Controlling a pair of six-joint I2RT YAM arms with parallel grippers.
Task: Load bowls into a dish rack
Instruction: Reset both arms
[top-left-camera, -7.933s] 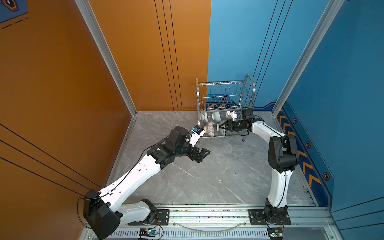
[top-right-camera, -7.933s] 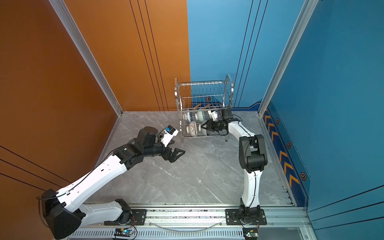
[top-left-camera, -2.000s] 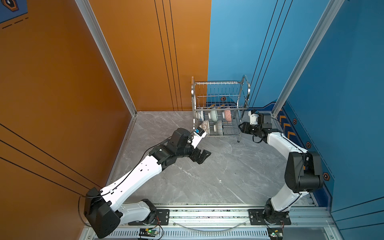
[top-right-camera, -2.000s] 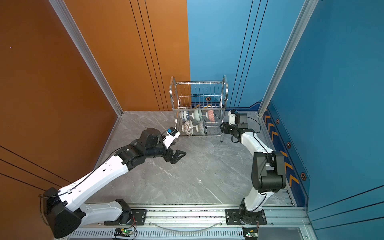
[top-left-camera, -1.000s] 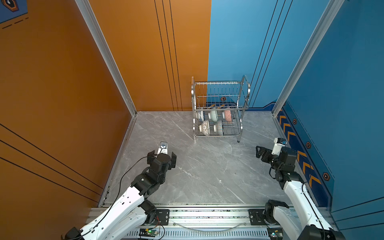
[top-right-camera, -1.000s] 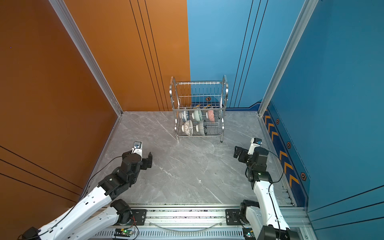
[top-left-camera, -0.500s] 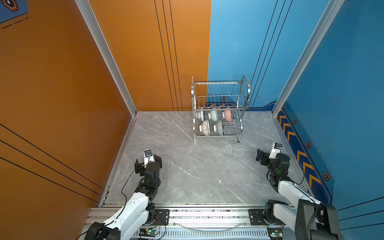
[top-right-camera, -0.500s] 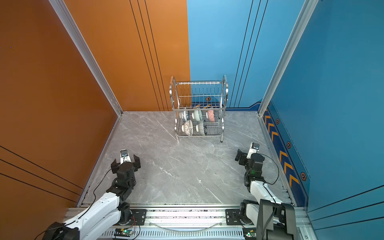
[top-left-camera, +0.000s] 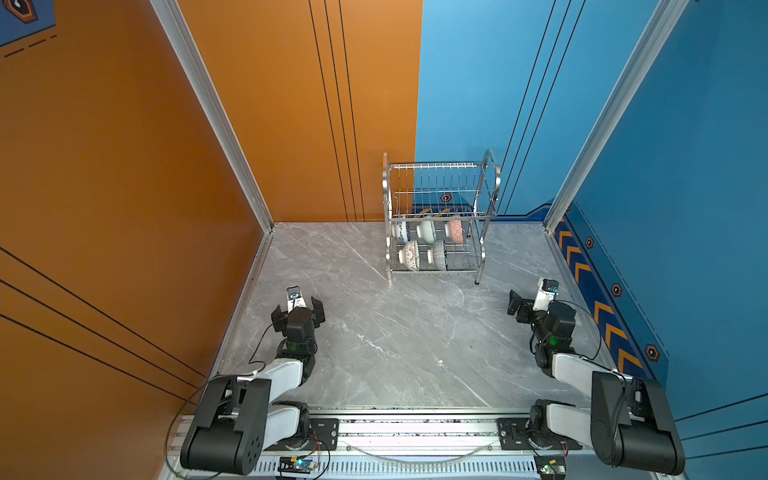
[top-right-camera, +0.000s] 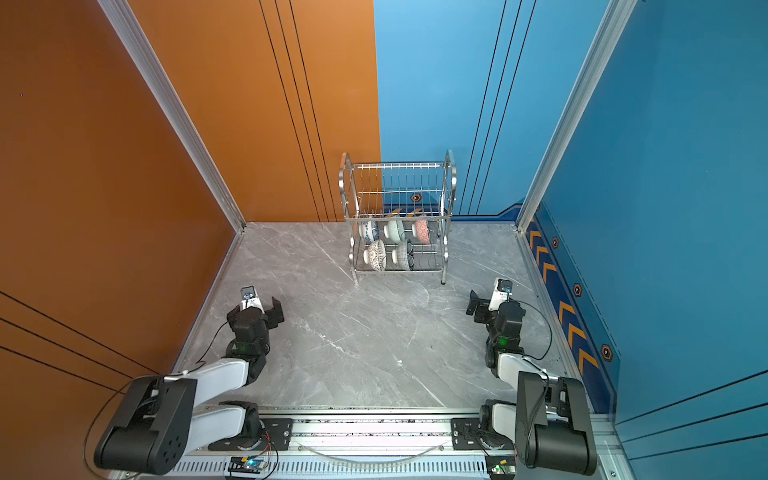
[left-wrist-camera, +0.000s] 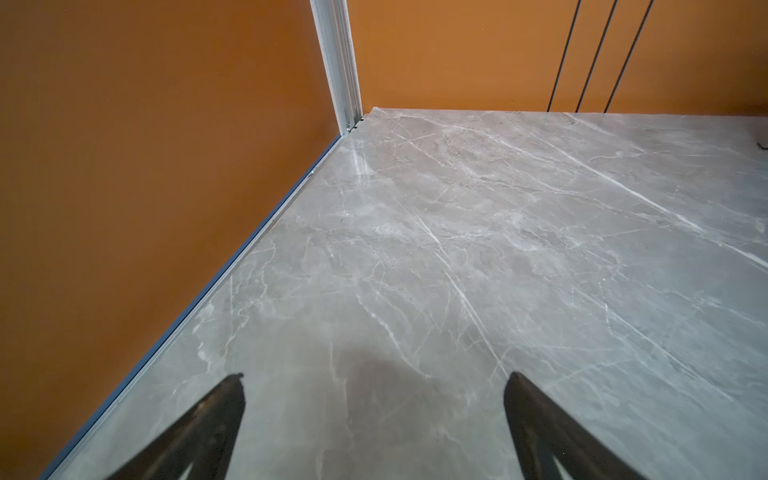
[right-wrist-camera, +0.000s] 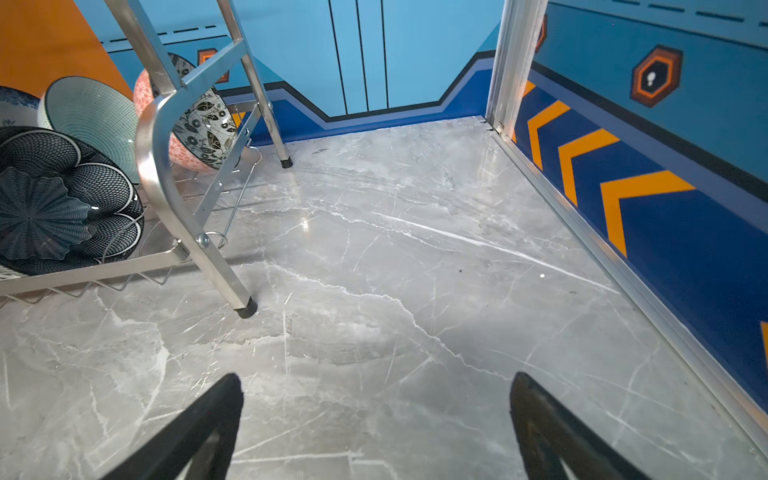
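The steel wire dish rack (top-left-camera: 440, 216) (top-right-camera: 399, 212) stands at the back of the grey marble table. Several bowls stand on edge in its lower tier: blue-floral (top-left-camera: 400, 231), mint green (top-left-camera: 427, 230) and reddish (top-left-camera: 456, 230) behind, white lattice (top-left-camera: 409, 254) and dark navy (top-left-camera: 438, 252) in front. The right wrist view shows the navy bowl (right-wrist-camera: 50, 203) and the leaf-patterned bowl (right-wrist-camera: 199, 124) from close by. My left gripper (top-left-camera: 297, 309) (left-wrist-camera: 376, 376) is open and empty near the orange wall. My right gripper (top-left-camera: 536, 297) (right-wrist-camera: 377, 375) is open and empty, short of the rack's leg (right-wrist-camera: 245, 307).
Orange wall (left-wrist-camera: 124, 187) runs close along the left arm's side. Blue wall with orange chevrons (right-wrist-camera: 623, 187) runs close along the right arm's side. Both arms are folded back near the front rail (top-left-camera: 415, 428).
Both arms have pulled back from the rack toward the front rail and folded up, the left gripper staying open and the right one opening. Rack and bowls have not moved in the last second.
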